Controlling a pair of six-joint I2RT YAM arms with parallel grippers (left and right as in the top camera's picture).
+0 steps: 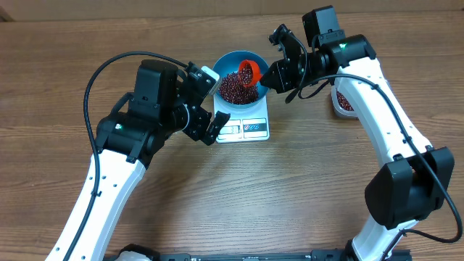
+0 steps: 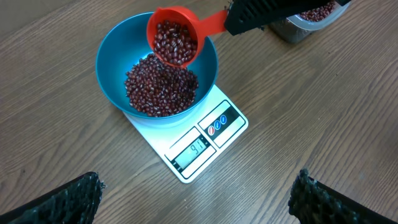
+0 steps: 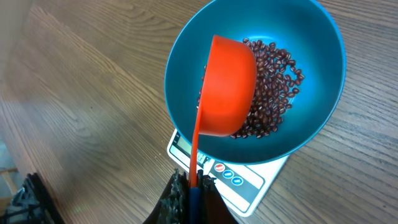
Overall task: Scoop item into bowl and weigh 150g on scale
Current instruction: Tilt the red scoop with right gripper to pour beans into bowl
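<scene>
Many beans (image 2: pixel 160 90) in blue bowl (image 2: pixel 112 68) on scale (image 2: pixel 205 140) | right gripper (image 3: pixel 191 196) clamped on red scoop (image 3: pixel 227 87) handle, scoop tilted above bowl | left gripper (image 1: pixel 210 103) wide, empty

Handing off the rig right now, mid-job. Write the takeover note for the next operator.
Left hand: open, empty, beside the scale.
Right hand: shut on the red scoop by its handle; scoop tilted over the bowl, beans inside it.
Bowl sits on the scale holding a heap of beans; supply tub stands by the right arm.
Done: bowl partly filled; display seems to read 91.
Left: tip in this scoop, then add beans until 150.
</scene>
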